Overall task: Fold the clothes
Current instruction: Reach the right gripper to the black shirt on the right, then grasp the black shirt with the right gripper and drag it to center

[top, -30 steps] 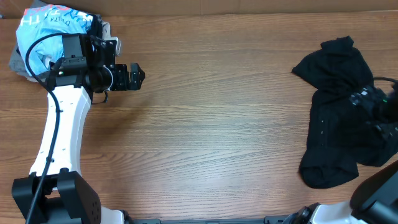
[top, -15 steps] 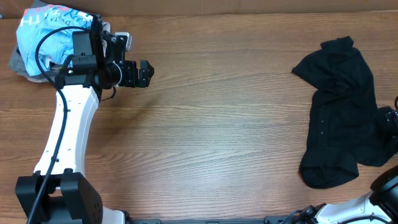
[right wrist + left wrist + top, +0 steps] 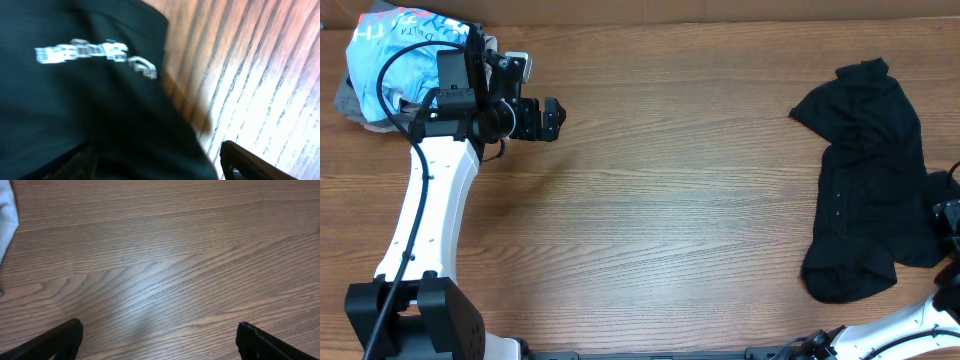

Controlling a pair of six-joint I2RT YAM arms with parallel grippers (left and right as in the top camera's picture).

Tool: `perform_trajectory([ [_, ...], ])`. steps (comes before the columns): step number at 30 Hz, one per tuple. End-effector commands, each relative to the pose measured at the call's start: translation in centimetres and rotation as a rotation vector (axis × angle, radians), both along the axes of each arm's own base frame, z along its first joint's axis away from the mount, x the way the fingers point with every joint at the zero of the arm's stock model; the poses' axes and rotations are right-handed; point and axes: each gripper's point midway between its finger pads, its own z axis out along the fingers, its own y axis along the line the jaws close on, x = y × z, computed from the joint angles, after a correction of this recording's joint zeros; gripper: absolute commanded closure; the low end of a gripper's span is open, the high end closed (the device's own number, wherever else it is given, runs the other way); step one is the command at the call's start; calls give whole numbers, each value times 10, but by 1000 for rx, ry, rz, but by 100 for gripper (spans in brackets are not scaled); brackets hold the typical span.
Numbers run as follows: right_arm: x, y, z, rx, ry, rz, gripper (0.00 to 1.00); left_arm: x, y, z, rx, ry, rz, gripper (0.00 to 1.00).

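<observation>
The clothes [image 3: 865, 190], a crumpled black garment, lie at the right end of the wooden table [image 3: 670, 220]. In the right wrist view the black cloth [image 3: 75, 110] fills the left side, blurred, with a white printed tag [image 3: 95, 54]. My right gripper [image 3: 160, 162] hangs over its edge, jaws wide, with cloth lying between them and the right finger [image 3: 245, 160] clear of the fabric. From overhead only its tip [image 3: 950, 215] shows at the right border. My left gripper [image 3: 558, 118] hovers open over bare wood at the far left, nothing between its fingers [image 3: 60, 340].
A light blue printed shirt [image 3: 395, 50] is heaped with grey cloth in the back left corner, just behind the left arm. A pale corner of that fabric [image 3: 6, 220] shows at the left edge of the left wrist view.
My right arm has come down to the garment's right edge, its jaws narrowing a little. The left gripper shifted slightly right and back, then stayed still.
</observation>
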Motion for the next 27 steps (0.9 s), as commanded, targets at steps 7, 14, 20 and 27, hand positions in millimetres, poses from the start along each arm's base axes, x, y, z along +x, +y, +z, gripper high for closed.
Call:
perform_trajectory([
  [7, 13, 13, -10, 95, -84, -10, 96, 8, 3, 10, 49, -49, -22, 32],
  [14, 69, 30, 77, 131, -381, 181, 96, 26, 22, 79, 49, -173, 33, 43],
  [20, 115, 95, 182, 127, -603, 470, 96, 30, 37, 146, 61, -287, 66, 38],
  [27, 159, 246, 247, 139, -687, 869, 96, 31, 49, 159, 87, -311, 103, 23],
])
